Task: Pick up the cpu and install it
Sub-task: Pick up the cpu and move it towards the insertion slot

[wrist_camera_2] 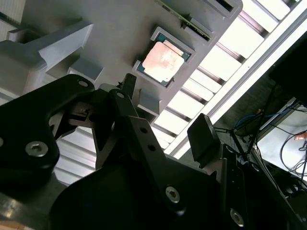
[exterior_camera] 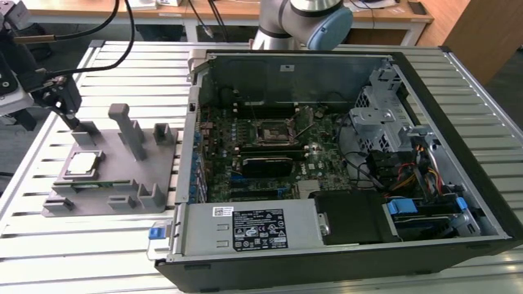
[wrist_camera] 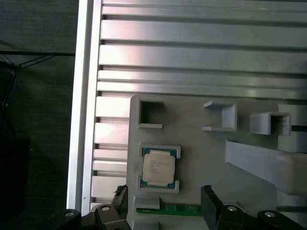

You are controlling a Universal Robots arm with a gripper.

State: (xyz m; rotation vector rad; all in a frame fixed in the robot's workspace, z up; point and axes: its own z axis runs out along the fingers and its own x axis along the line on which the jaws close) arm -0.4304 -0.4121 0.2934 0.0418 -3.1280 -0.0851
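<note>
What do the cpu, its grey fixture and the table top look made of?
The cpu: silvery metal lid with a dull sheen. The grey fixture: matte plastic, probably printed, uniform with no glare. The table: ribbed bright metal, likely aluminium, reflecting light in streaks.

Soft, even light falls from above in the exterior view. The desk (exterior_camera: 82,245) slats shine pale, while the open computer case (exterior_camera: 343,147) stays dim and shadowed inside. In the second wrist view the slats glare to plain white, the cpu (wrist_camera_2: 163,61) lid carries a warm pinkish sheen, and the claw (wrist_camera_2: 165,106) is near-black. In the first wrist view bright bands streak the slats.
</note>
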